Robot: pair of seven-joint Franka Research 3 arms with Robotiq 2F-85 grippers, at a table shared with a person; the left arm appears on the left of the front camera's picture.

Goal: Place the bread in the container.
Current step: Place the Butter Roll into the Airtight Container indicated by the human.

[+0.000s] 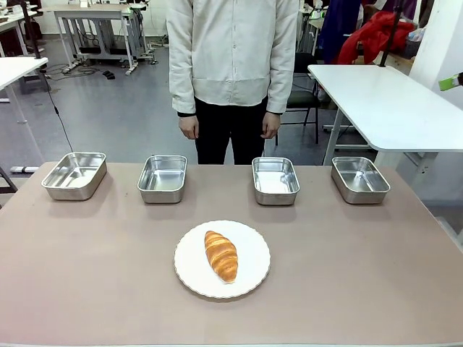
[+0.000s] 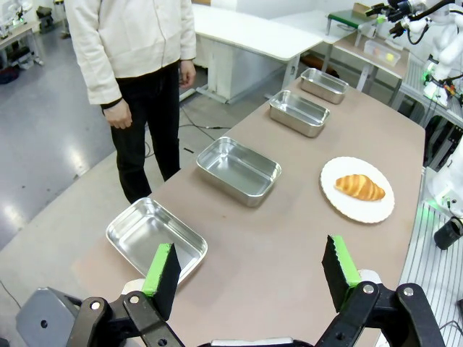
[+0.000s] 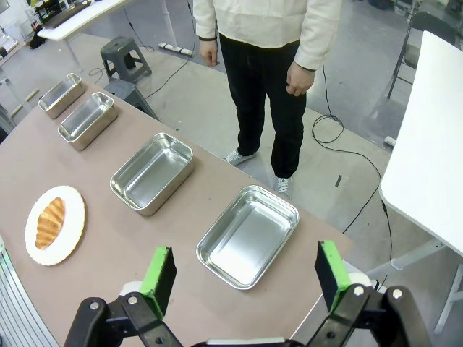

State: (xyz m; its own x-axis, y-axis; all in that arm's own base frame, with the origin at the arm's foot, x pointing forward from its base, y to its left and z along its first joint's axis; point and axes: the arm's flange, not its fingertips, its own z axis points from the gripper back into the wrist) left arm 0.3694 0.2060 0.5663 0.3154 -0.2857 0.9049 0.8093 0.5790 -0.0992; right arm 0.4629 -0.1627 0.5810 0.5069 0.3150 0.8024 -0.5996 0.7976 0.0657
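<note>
Grey workshop floor, white tables behind. Brown bench [image 1: 376, 275]: steel row along far edge, container 1 [image 1: 74, 175], container 2 [image 1: 162, 178], container 3 [image 1: 275, 180], container 4 [image 1: 359, 179]. Bread [image 1: 221, 255] on white plate [image 1: 249, 271], bench centre, nearer than row. Left end effector [image 2: 249, 253] wide, holding nothing; right end effector [image 3: 244, 253] likewise.

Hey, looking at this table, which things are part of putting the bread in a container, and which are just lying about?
For the job: croissant; four matching steel pans, one of them the target, which one unclear.
Just there: white plate under the croissant; white side table behind; grey stool on the floor.
</note>
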